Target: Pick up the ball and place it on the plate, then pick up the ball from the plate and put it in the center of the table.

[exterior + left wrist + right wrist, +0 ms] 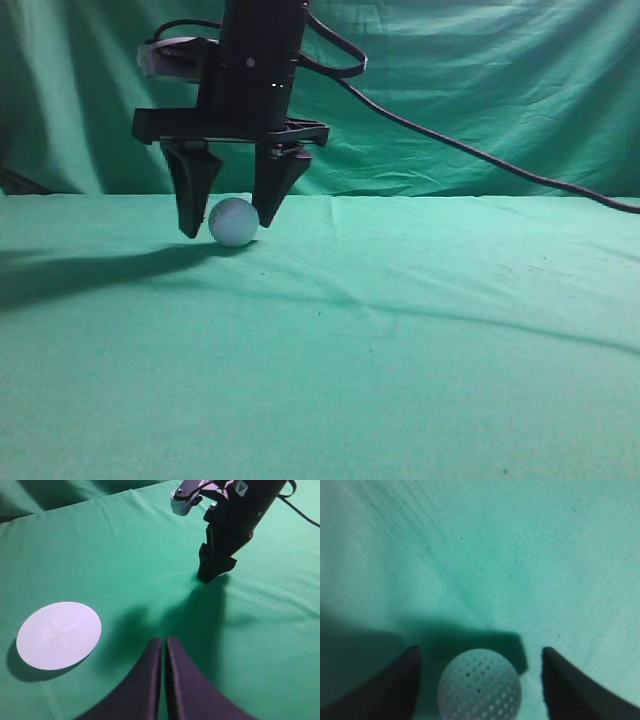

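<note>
The white dimpled ball (234,222) rests on the teal-green table (420,360). My right gripper (228,228) reaches down over it, open, with one dark finger on each side of the ball. The right wrist view shows the ball (480,686) low between the spread fingers (480,652), with a gap on each side. My left gripper (164,640) is shut and empty, hovering above the cloth. The white round plate (59,635) lies flat to its left. The right arm (227,525) shows in the left wrist view; the ball is hidden there.
A draped green curtain (480,90) hangs behind the table. A black cable (470,150) runs from the right arm off to the right. The plate is out of the exterior view.
</note>
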You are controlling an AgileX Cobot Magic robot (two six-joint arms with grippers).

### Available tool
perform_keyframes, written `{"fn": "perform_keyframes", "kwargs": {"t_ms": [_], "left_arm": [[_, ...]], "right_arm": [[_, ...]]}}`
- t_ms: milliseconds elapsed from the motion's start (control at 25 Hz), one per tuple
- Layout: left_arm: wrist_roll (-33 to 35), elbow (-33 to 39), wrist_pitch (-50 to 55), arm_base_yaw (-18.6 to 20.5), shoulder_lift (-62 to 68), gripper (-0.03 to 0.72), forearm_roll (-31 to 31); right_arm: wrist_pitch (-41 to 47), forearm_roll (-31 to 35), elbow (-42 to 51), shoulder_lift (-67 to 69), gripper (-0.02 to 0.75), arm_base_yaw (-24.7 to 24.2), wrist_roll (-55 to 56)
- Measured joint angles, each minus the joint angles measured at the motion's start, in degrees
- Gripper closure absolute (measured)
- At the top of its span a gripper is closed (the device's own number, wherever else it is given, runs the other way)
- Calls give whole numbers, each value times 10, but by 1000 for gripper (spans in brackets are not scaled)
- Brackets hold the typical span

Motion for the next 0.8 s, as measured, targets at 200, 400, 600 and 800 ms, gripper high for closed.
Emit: {"fn": "perform_keyframes", "kwargs": {"t_ms": [200,400,600,800], "left_arm": [[0,0,0,0,0,688,0],[0,0,0,0,0,688,1],[0,0,0,0,0,688,1],[0,0,-1,0,0,688,1]], "right_arm": [[27,2,-23,-11,169,0,0],[115,-1,-105,-70,357,0,25],[142,-8,-130,-175,682,0,39],[150,-52,-124,-284,738,0,79]]}}
